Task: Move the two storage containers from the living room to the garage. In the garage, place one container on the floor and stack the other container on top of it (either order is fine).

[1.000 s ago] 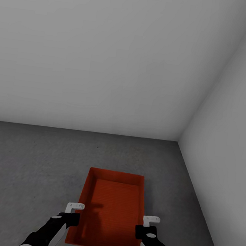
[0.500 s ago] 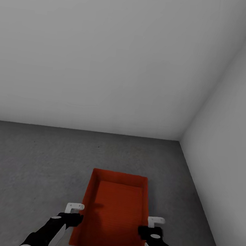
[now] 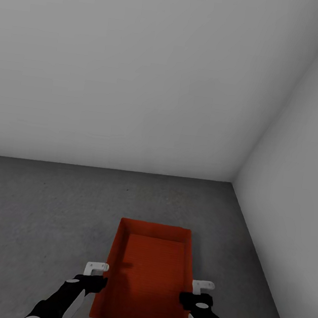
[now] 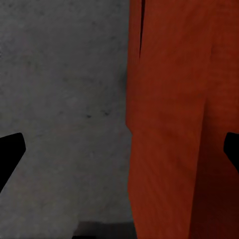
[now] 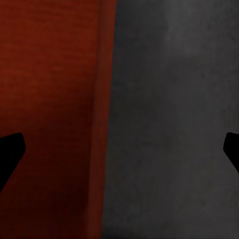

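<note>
From the head view, you have one orange-red storage container [image 3: 147, 277] stacked on another on the dark grey concrete floor [image 3: 38, 214] of the garage, close to the corner where the two plain walls [image 3: 139, 77] meet. It sits between your arms, its long axis running away from you. Your left gripper [image 3: 97, 268] is at its left long wall and your right gripper [image 3: 203, 285] at its right long wall. The bin is empty: bare ribbed bottom, no lid, nothing inside. A second bin is stacked here, so by my reading the job is about done.

In the left wrist view, the dark fingertips [image 4: 11, 152] stand wide apart at the frame edges, and the container's wall [image 4: 174, 124] lies between them with speckled concrete [image 4: 64, 99] alongside. The jaws straddle the wall but are clamped on nothing.

In the right wrist view it is the same: fingertips [image 5: 10, 149] spread apart, the red rim [image 5: 102, 124] between them, floor [image 5: 174, 124] beside it.

As a judgement, the bin looks stiff, light and smooth-walled, likely slippery under a pinch. Take it on the two long walls near mid-length, both sides together, so it stays level. The other is already here, under this one.
</note>
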